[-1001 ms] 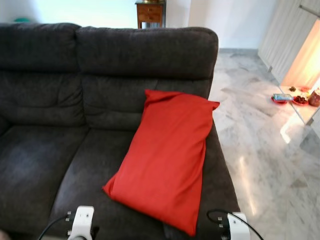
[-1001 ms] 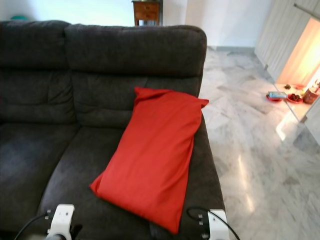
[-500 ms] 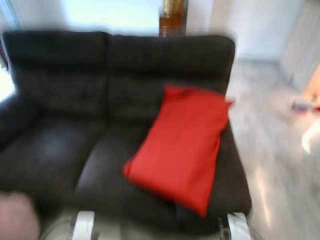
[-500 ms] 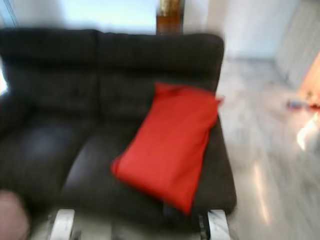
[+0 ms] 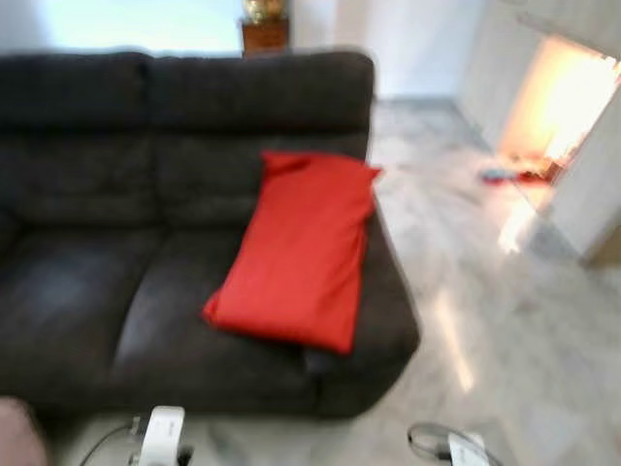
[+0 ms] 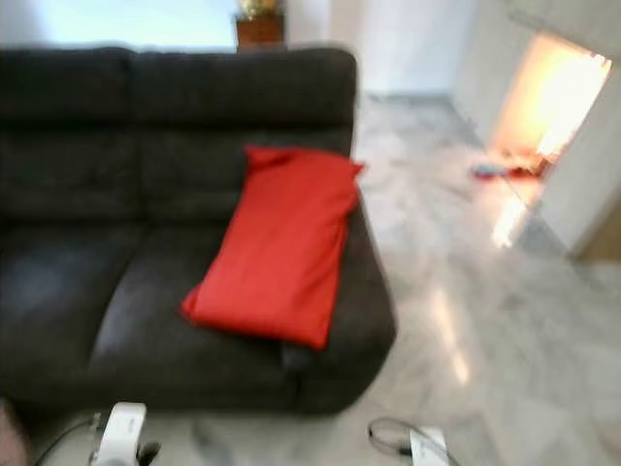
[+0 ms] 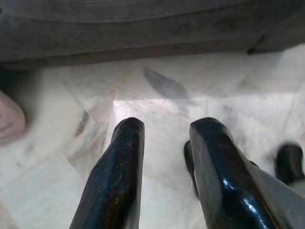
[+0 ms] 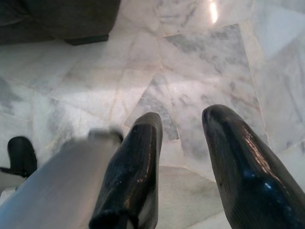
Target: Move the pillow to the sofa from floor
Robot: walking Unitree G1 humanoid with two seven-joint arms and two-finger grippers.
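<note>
Red pillow [image 5: 296,252] seemingly propped on sofa [image 5: 116,194], well apart from both empty, parted grippers [image 7: 164,138] [image 8: 183,129].

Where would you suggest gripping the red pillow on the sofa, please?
Probably the pillow's lower corner, near the sofa's front edge, coming from the front. It lies slanted against the backrest, and that corner is nearest and free for a gripper to pinch.

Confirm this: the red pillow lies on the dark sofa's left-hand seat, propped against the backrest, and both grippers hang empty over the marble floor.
Not quite: the left eye view shows the red pillow on the dark sofa's right-hand seat, not the left. The rest holds: it leans on the backrest, and the left gripper and right gripper hang empty over the marble floor.
</note>
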